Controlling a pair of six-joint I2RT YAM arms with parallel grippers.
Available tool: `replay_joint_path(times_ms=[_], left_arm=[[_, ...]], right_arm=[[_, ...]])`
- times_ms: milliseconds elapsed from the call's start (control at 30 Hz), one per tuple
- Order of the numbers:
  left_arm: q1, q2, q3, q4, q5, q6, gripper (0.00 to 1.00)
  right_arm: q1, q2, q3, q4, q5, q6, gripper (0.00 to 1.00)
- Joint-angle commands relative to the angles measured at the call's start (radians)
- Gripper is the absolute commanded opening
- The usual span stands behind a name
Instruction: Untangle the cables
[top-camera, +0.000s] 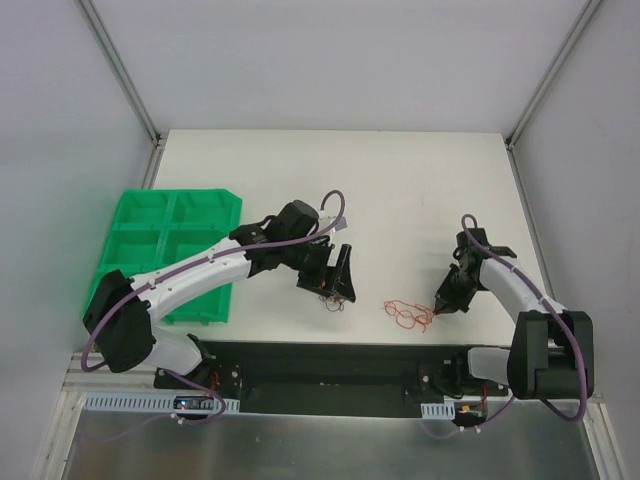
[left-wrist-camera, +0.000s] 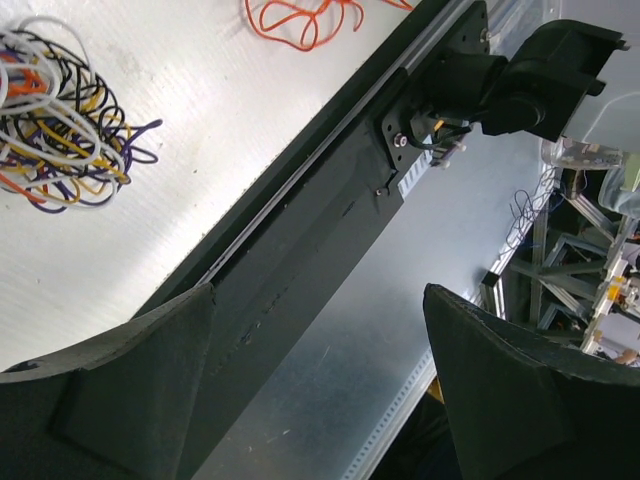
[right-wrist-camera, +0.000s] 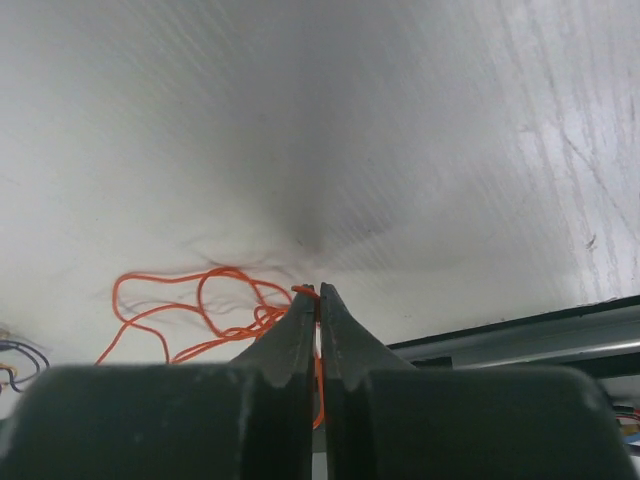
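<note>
Cables (left-wrist-camera: 60, 110) sit tangled near the table's (top-camera: 400, 200) near edge, just beside our wide-open, empty left gripper (left-wrist-camera: 318, 300). Right of them, our right gripper (right-wrist-camera: 318, 298) is pinched shut on a loose orange strand (right-wrist-camera: 245, 322). We judge them feather-light, limp and snaggy; grab free ends.

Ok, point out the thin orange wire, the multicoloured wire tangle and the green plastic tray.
thin orange wire (right-wrist-camera: 248, 322), right wrist view, crossing loops.
multicoloured wire tangle (left-wrist-camera: 65, 120), left wrist view, clump's middle.
green plastic tray (top-camera: 150, 212), top view, bare compartment floor.
</note>
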Motion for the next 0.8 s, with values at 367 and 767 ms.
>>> replay_joint_path(times_ms=[367,767], left_arm=[[-0.012,-0.052,0.269,0.048,-0.057,0.237,0.65],[-0.011,-0.072,0.293,0.109,-0.01,0.171,0.72]], right_arm=[[0.227,-0.333,0.413,-0.165,-0.204,0.017,0.0],[0.242,-0.321,0.703,-0.082,-0.526,-0.004,0.0]])
